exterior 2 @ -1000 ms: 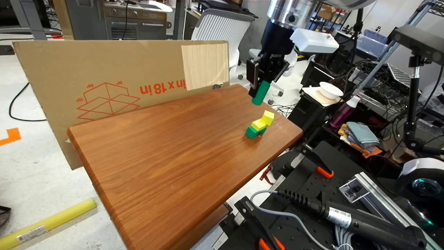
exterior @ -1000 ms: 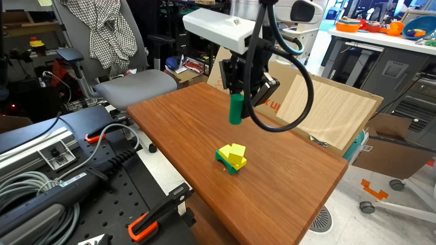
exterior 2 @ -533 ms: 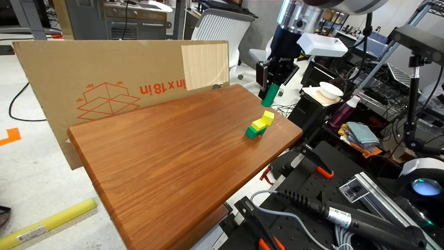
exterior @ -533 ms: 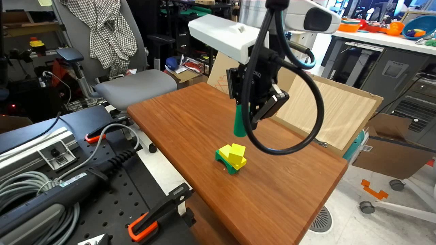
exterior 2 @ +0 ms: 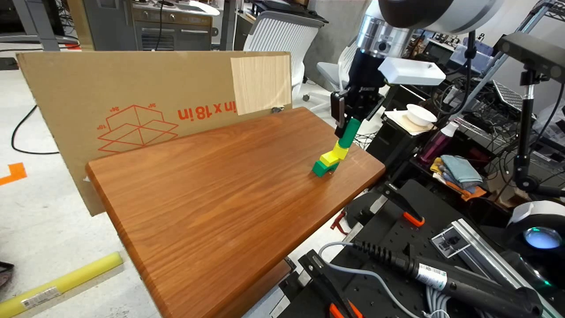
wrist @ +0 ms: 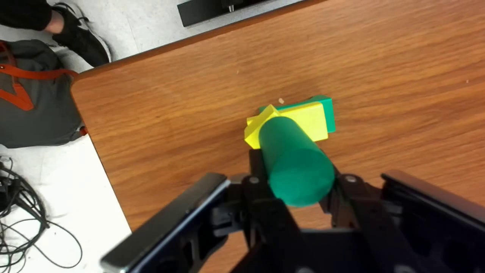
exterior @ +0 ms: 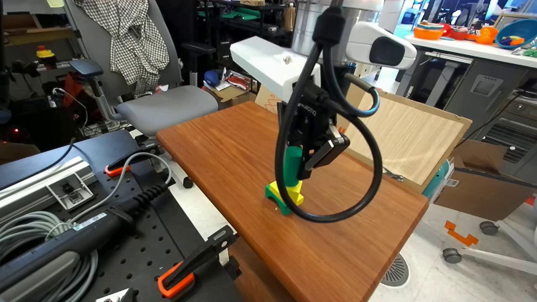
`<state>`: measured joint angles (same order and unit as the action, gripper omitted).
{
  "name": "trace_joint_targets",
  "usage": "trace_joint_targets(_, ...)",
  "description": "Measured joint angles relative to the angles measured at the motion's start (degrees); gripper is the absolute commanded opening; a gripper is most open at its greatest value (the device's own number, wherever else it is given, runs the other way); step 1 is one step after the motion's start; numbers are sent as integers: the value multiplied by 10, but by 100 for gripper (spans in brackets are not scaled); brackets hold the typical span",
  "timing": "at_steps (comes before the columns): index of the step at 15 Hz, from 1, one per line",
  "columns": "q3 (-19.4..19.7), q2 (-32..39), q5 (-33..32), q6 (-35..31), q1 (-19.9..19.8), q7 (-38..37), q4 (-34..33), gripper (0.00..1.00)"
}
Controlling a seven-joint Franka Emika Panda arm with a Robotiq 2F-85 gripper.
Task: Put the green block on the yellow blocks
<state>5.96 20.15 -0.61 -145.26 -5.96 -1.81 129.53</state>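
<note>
Gripper [wrist: 295, 163] had green cylinder [exterior: 293, 166] pinched, right over upper yellow block [exterior 2: 340, 153]

Wrist view had the fingers [wrist: 257, 163] pressed against both sides of the cylinder. Cylinder's lower end lined up with the top of the upper yellow block in both exterior views; couldn't tell contact from a slim gap. That block sat skewed on one end of the lower yellow block [wrist: 312, 120], which lay on a green arch block [exterior 2: 322, 169]. Arch stood on the wooden table [exterior 2: 212, 194], near one end. Black cable [exterior: 325, 218] looped in front of the lower yellow block in an exterior view and hid part of it. Cardboard sheet [exterior 2: 176, 79] stood along the table's long side. Wrist view also caught a grey bag [wrist: 38, 123] beyond the table corner.
</note>
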Motion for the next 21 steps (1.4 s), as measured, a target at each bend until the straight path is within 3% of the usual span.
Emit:
trace_joint_targets(19,8,9,-1,-23,1,-27,2,8)
trace_joint_targets(20,8,9,-1,-23,1,-28,2,57)
trace_joint_targets(21,8,9,-1,-23,1,-28,2,59)
